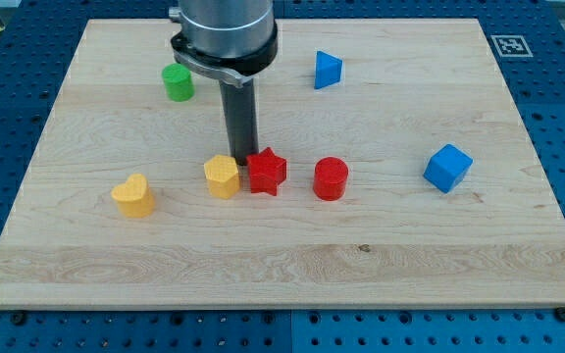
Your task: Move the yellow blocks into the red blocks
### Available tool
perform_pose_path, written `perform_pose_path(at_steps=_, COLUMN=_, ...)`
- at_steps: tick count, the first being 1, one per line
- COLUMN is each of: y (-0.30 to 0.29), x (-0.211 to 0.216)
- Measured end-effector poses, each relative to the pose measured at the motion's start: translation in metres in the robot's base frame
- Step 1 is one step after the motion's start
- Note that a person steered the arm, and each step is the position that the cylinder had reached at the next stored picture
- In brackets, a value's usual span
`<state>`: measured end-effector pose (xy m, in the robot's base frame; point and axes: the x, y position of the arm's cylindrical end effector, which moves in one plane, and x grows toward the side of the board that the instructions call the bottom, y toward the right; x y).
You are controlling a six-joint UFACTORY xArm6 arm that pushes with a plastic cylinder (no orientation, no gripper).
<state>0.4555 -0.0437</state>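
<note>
My tip (pixel 240 158), a bare rod holding nothing, is standing just behind the yellow hexagon block (pixel 222 176) and red star block (pixel 266 172); the yellow heart block (pixel 132 194) is waiting far left and risks slipping sideways when pushed

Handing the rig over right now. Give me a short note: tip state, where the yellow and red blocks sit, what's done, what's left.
My tip is down on the board, just behind the gap between the yellow hexagonal block and the red star block.
Done: that yellow block sits close beside the red star.
The red cylinder stands apart, to the view's right of the star.
Left: the yellow heart block is alone at the view's left, well away from the reds; it probably needs a push to the view's right.
</note>
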Motion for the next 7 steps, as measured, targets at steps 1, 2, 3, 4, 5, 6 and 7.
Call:
perform_pose_path(at_steps=1, y=0.015, x=0.0)
perform_pose_path(at_steps=2, y=0.022, x=0.0)
perform_pose_path(at_steps=3, y=-0.003, x=-0.014)
perform_pose_path(at_steps=4, y=-0.078, x=-0.022)
perform_pose_path(at_steps=5, y=-0.142, x=-0.006)
perform_pose_path(at_steps=6, y=-0.197, x=0.032)
perform_pose_path(at_steps=7, y=-0.209, x=0.074)
